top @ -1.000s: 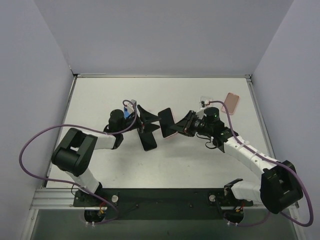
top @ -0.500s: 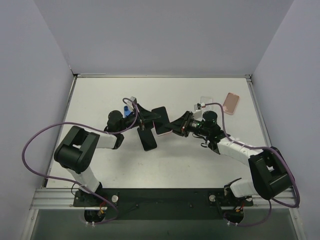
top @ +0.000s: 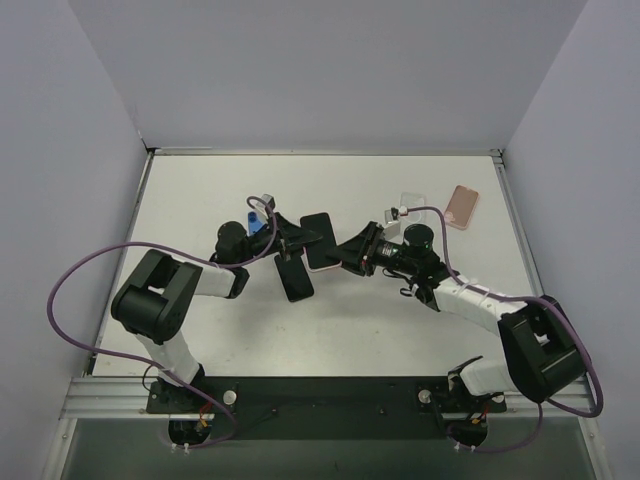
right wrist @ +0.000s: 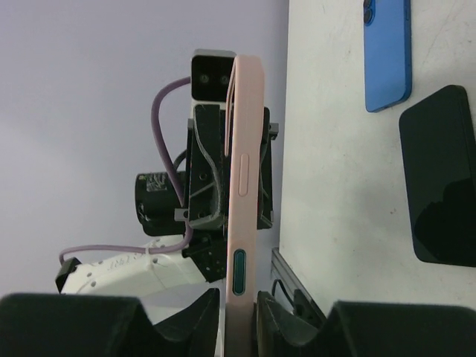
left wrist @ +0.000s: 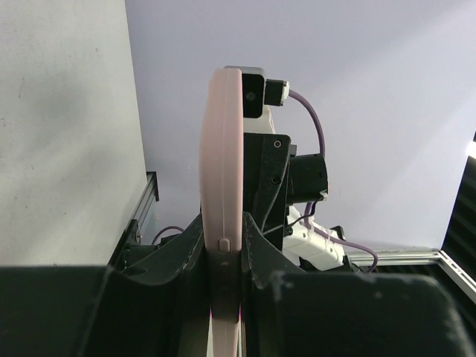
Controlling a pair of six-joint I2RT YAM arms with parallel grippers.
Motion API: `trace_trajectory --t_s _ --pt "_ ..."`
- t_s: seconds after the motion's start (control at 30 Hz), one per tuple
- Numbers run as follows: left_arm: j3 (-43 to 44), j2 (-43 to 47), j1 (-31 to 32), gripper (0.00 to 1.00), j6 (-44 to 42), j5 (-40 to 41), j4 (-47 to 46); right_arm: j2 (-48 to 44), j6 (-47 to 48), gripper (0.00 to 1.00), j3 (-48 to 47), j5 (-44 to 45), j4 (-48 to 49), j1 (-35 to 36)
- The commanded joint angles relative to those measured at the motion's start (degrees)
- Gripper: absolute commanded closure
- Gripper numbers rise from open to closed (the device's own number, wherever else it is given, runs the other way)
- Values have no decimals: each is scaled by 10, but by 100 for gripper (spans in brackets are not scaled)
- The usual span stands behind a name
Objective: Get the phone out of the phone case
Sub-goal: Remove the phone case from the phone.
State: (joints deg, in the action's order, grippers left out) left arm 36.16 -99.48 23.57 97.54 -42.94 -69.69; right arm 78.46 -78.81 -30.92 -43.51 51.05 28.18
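Observation:
The phone in its pink phone case (top: 318, 243) hangs flat above the table between my two grippers. My left gripper (top: 300, 242) is shut on one long side of it. In the left wrist view both jaws press the sides of the pink case (left wrist: 223, 149) at my left gripper (left wrist: 223, 249). My right gripper (top: 347, 252) is at the opposite long side. In the right wrist view the case edge (right wrist: 242, 186) runs between the jaws of my right gripper (right wrist: 239, 316), which stand slightly apart with a thin gap on one side.
A bare black phone (top: 294, 281) lies on the table under the left gripper, and a blue phone (top: 257, 222) lies behind it. At the back right lie an empty clear case (top: 412, 204) and a pink case (top: 462, 206). Both also show in the right wrist view: black phone (right wrist: 439, 186), blue phone (right wrist: 387, 52).
The right arm carried the cased phone leftward into the left gripper. The left jaws have closed on it, and the right jaws have loosened.

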Motion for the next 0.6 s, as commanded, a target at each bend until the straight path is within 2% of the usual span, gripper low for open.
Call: trace_trajectory --t_s 0.0,0.03,0.1,0.27,0.33,0.4,0.57 --pt "29 1 2 100 6 4 -52 -40 37 60 -13 -7 -14 8" --pt "29 2 2 100 7 5 -52 -44 39 55 -12 0 -20 7" --pt "25 2 2 100 7 8 -53 -60 39 53 -4 7 -32 9" --pt "22 0 2 100 14 12 -63 -87 40 56 9 25 -46 8" --pt "23 -2 2 100 19 12 -69 -90 39 61 14 31 -48 7" --pt "23 -1 2 100 22 13 -72 -93 33 72 19 39 -38 7" --pt "21 4 2 100 24 17 -76 -89 7 90 34 54 2 10"
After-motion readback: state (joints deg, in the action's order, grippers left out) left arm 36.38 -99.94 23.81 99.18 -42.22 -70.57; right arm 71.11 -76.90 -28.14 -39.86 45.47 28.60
